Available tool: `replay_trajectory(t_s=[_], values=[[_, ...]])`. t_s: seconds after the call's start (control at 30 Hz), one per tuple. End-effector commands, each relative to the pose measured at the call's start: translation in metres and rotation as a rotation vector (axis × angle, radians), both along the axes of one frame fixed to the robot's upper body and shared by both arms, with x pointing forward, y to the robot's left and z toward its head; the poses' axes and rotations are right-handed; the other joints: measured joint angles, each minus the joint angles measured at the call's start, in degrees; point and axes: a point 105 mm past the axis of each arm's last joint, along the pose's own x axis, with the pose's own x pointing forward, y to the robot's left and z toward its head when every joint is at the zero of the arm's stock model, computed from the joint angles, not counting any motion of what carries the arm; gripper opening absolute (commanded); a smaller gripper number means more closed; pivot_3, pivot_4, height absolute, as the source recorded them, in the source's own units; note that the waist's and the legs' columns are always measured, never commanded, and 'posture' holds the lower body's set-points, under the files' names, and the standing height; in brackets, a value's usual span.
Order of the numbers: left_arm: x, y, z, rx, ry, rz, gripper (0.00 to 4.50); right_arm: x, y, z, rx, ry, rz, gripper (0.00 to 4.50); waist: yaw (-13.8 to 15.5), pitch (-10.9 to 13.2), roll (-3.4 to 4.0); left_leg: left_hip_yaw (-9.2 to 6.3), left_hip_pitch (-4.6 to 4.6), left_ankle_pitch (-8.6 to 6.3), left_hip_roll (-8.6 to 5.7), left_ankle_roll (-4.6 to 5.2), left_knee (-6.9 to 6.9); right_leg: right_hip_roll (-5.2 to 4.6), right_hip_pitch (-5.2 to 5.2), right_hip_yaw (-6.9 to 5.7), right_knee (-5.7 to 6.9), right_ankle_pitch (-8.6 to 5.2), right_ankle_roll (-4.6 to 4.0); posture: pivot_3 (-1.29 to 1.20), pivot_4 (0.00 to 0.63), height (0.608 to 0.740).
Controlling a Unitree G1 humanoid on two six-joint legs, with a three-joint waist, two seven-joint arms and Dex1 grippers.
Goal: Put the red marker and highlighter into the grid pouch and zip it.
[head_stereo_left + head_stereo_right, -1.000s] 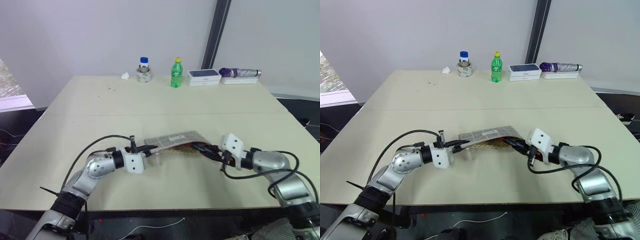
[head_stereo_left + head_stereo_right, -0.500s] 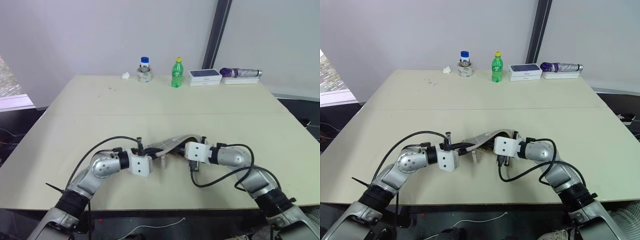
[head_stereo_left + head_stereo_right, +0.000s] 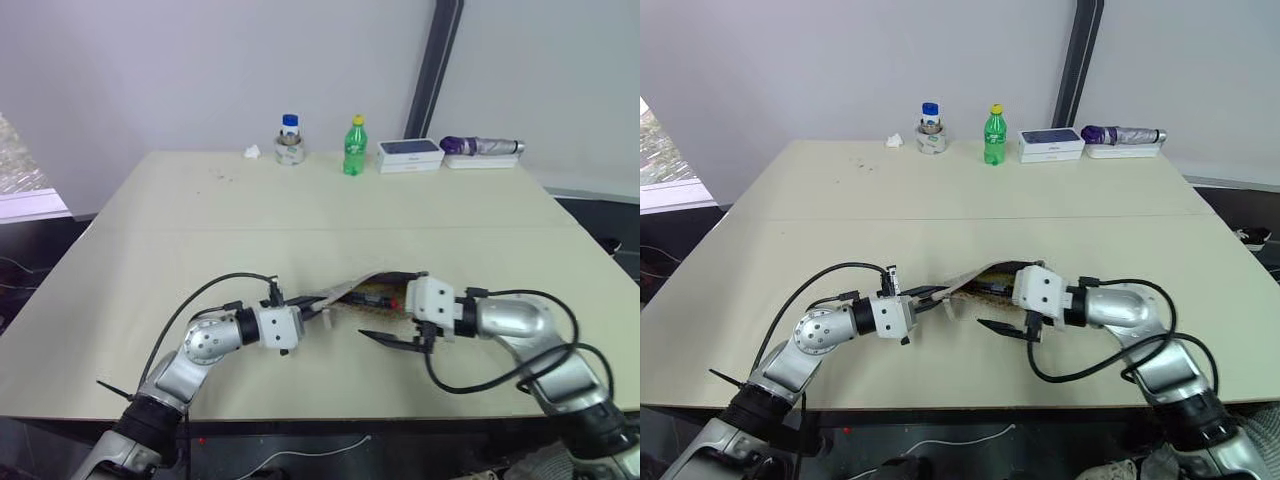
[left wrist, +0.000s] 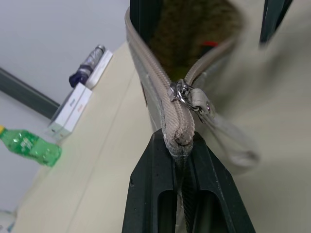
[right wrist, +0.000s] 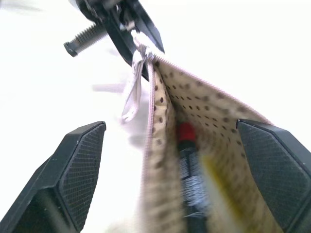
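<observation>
The left gripper (image 4: 177, 160) is clamped shut on the zipper-end corner of the grid pouch (image 3: 352, 293), holding that end up off the table (image 3: 300, 220) so the mouth gapes toward the other arm. Just past its fingertips sits the zipper slider (image 4: 192, 99), with the pull cord (image 5: 132, 94) hanging loose below it. Across the mouth, the right gripper (image 5: 170, 170) stands with its jaws spread wide and nothing gripped between them, one finger inside the opening, the other outside the near wall. Inside the dotted lining, right in front of the right gripper, lie the red marker (image 5: 187, 155), cap toward the slider, and beside it a blurred yellow streak that I take for the highlighter (image 5: 218, 189). Both pens look stowed, so zipping seems to be what remains. To do it well, the left grip should keep the corner taut while the right pinches the cord or slider and draws it straight along the teeth, keeping the lining clear of them.
</observation>
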Motion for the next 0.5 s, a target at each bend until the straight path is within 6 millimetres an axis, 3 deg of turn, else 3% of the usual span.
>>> replay_trajectory(t_s=[0.03, 0.17, 0.27, 0.37, 0.5], values=[[-0.002, -0.003, 0.013, -0.044, -0.024, -0.008, 0.00, -0.008, -0.005, 0.026, 0.097, -0.028, 0.014, 4.45, 0.0, 0.0, 0.00, 0.00, 0.00, 0.00, 0.01, 0.00, 0.01, -0.01, 0.01, 0.00, 0.00, 0.00, 0.00, 0.00, 0.150, 0.740], [0.005, -0.002, 0.017, -0.060, -0.028, 0.023, 0.00, -0.011, -0.011, 0.031, 0.224, 0.089, -0.011, 4.45, 0.0, 0.0, 0.00, -0.01, 0.00, 0.00, 0.00, 0.01, -0.01, -0.01, 0.01, 0.00, 0.00, 0.00, 0.00, 0.00, 0.150, 0.740], [0.004, -0.006, 0.017, -0.031, -0.035, 0.005, 0.00, -0.038, -0.005, -0.015, 0.174, 0.310, 0.039, 4.45, 0.4, 0.0, -0.06, 0.00, -0.02, -0.01, -0.01, 0.01, -0.01, -0.02, 0.07, -0.07, -0.06, 0.00, 0.00, 0.00, 0.150, 0.740], [-0.006, -0.013, 0.004, 0.063, -0.036, -0.064, 0.00, -0.048, 0.005, -0.037, 0.219, 0.402, 0.032, 4.45, -0.1, 0.0, -0.02, 0.01, -0.02, -0.03, -0.04, 0.05, -0.02, -0.03, 0.06, -0.03, -0.08, 0.00, 0.00, 0.00, 0.150, 0.740], [-0.002, -0.012, -0.003, 0.132, -0.085, -0.051, 0.00, -0.048, 0.013, -0.061, 0.287, 0.476, -0.025, 4.45, -0.4, 0.0, -0.01, 0.00, 0.06, -0.02, -0.06, 0.03, 0.01, 0.05, 0.03, 0.04, 0.01, 0.00, 0.00, 0.00, 0.150, 0.740]])
